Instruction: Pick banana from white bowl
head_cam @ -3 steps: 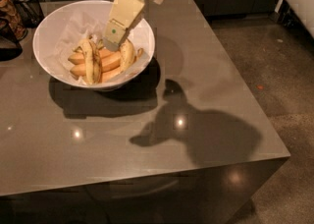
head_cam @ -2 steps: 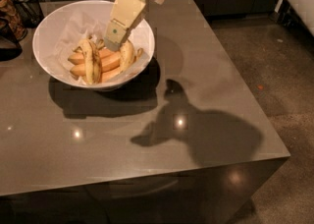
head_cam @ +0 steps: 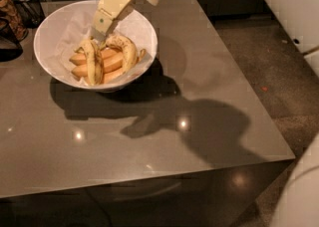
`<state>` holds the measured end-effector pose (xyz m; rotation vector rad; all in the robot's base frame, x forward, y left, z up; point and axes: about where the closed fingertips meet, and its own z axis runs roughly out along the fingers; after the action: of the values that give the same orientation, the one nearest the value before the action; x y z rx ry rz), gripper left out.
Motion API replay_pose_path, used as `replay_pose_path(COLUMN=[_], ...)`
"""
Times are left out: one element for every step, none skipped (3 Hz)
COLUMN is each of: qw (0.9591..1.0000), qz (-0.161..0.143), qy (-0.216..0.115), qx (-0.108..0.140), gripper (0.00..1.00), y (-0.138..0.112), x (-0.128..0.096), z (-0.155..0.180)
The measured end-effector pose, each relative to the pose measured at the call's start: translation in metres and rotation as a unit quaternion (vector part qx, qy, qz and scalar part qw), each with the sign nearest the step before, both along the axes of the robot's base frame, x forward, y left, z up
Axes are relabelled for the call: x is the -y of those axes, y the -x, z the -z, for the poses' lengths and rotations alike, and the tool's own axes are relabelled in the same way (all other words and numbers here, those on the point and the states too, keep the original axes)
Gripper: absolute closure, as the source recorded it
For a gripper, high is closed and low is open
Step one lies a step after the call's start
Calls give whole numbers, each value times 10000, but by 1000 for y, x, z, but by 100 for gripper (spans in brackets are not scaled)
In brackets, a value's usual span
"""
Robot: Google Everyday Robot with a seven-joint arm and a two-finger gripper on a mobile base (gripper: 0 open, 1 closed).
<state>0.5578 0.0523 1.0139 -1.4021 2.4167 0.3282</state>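
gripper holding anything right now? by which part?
No. The gripper is inside the white bowl, at the upper end of the banana; no hold is visible.

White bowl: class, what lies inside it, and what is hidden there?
Inside the white bowl: crumpled paper lining, a speckled banana, a dark-streaked banana, paler bananas, and the gripper at the pile's far edge. The bowl's bottom is covered.
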Motion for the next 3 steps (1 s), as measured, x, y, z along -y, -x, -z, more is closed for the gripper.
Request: replay_pose_path(qw=[9997,9993,9989], qz=[170,295,365], qy=[-101,-118,-114], qx=[-107,-187,-257], gripper=[0,0,1], y=[-9,-15,-17], x=[-9,-18,-22], z=[-2,3,9])
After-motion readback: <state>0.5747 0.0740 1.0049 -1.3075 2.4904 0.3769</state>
